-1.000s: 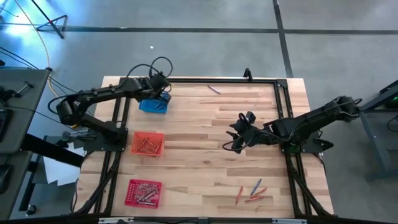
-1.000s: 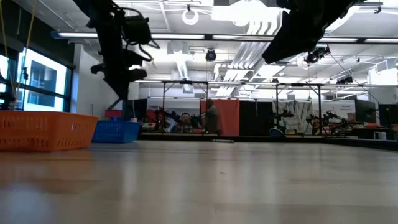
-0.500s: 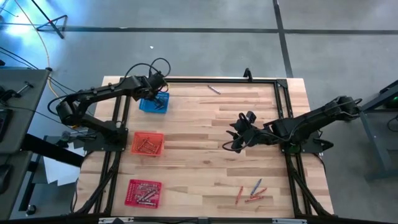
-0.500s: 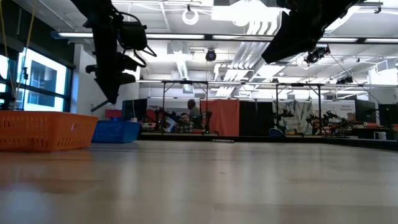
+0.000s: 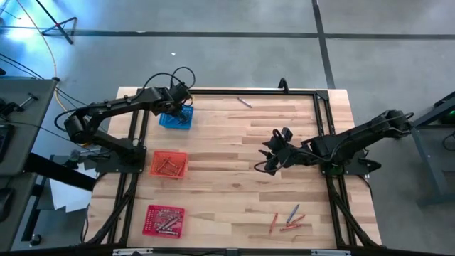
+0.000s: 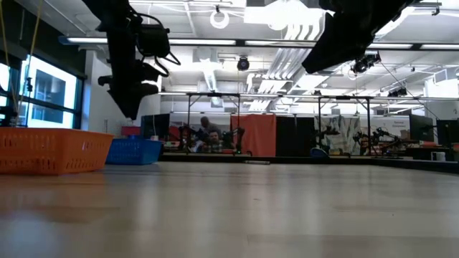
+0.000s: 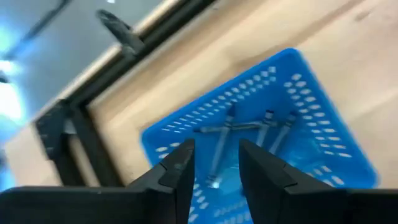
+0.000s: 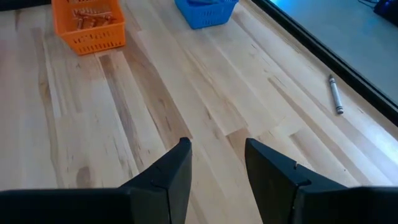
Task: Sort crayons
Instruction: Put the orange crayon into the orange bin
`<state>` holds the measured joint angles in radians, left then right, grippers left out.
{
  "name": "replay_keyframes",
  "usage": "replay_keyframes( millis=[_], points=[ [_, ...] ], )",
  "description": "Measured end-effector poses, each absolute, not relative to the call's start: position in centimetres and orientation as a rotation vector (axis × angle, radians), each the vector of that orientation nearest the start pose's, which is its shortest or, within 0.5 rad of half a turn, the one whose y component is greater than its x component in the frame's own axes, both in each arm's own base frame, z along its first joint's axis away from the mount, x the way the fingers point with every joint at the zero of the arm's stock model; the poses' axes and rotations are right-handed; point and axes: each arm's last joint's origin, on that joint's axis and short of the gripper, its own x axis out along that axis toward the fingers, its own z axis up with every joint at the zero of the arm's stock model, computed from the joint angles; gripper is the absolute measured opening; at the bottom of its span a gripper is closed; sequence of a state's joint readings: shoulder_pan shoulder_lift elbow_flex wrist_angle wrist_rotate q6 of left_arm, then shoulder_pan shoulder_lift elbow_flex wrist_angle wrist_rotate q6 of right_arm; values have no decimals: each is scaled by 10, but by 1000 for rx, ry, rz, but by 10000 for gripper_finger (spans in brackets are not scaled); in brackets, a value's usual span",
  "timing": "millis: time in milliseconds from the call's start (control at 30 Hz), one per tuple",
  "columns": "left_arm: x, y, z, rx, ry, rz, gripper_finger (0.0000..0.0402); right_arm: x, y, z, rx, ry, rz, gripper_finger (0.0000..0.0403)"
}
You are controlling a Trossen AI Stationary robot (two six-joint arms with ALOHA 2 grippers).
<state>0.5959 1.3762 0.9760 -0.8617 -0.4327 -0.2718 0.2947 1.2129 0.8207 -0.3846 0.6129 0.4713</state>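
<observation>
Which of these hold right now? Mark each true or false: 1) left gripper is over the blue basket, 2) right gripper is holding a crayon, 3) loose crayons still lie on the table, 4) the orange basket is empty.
1) True: the left gripper hangs above the blue basket.
2) False: the right gripper is open with nothing between its fingers, over bare table.
3) True: a few crayons lie near the front right, and one crayon lies by the far edge.
4) False: the orange basket holds crayons.

Three baskets (image 5: 168, 164); four loose crayons (image 5: 288, 218) together, one apart.
</observation>
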Motion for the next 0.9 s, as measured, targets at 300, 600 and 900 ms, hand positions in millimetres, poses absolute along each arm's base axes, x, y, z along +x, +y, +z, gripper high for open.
replay_keyframes(
  millis=[300, 600, 900],
  points=[
    [262, 108, 251, -386, 773, 508, 90, 228, 55, 239, 179, 763, -396, 142],
    [310, -10, 274, -244, 461, 42, 75, 203, 60, 223, 428, 1101, -399, 142],
    [321, -93, 235, -205, 535, 41, 69, 193, 102, 224, 542, 1147, -211, 142]
  ],
)
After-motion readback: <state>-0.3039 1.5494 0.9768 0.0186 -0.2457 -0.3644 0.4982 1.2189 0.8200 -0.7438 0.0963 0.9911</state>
